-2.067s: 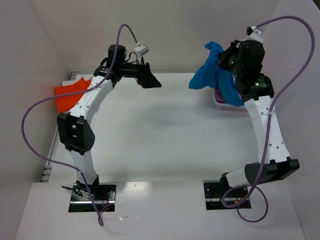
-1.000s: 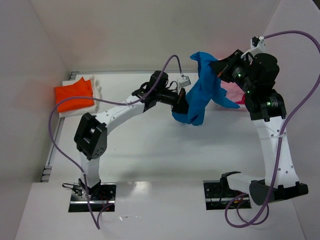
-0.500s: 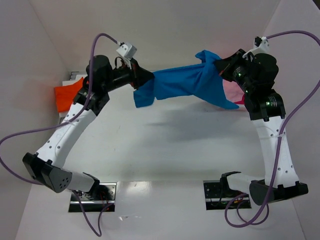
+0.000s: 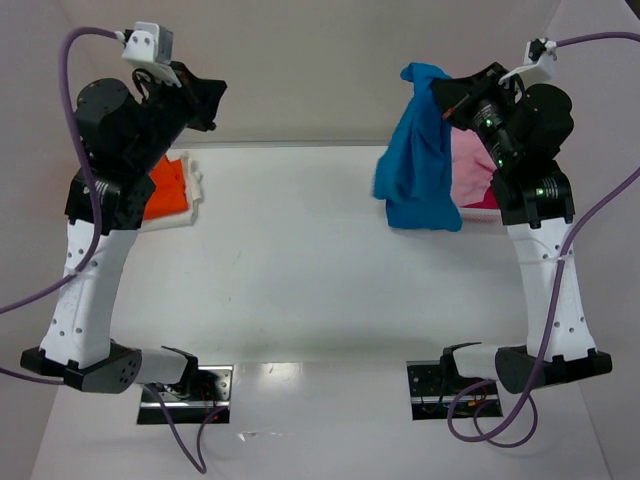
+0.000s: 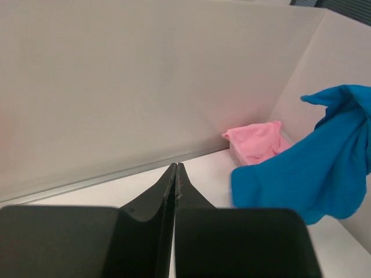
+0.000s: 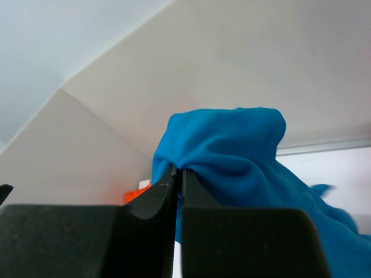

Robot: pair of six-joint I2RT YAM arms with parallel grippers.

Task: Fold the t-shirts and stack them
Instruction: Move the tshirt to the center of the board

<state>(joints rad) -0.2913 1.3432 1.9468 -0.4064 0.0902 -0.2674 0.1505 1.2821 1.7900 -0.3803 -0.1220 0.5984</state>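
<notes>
The right claw is clamped on a bunched corner of the blue t-shirt, held high so the cloth hangs free beneath it, probably to let it drop open for spreading (gripped at one point, it dangles twisted). The left claw is pressed together on nothing, well apart from that shirt. The orange t-shirt lies below the left claw, and the pink t-shirt sits below the right one, just behind the hanging cloth.

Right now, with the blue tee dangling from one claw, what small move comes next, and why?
Probably open the left claw and reach it toward the bright blue cotton t-shirt for a free edge: it hangs bunched from the shut right claw alone, and the left claw is shut on nothing.
</notes>
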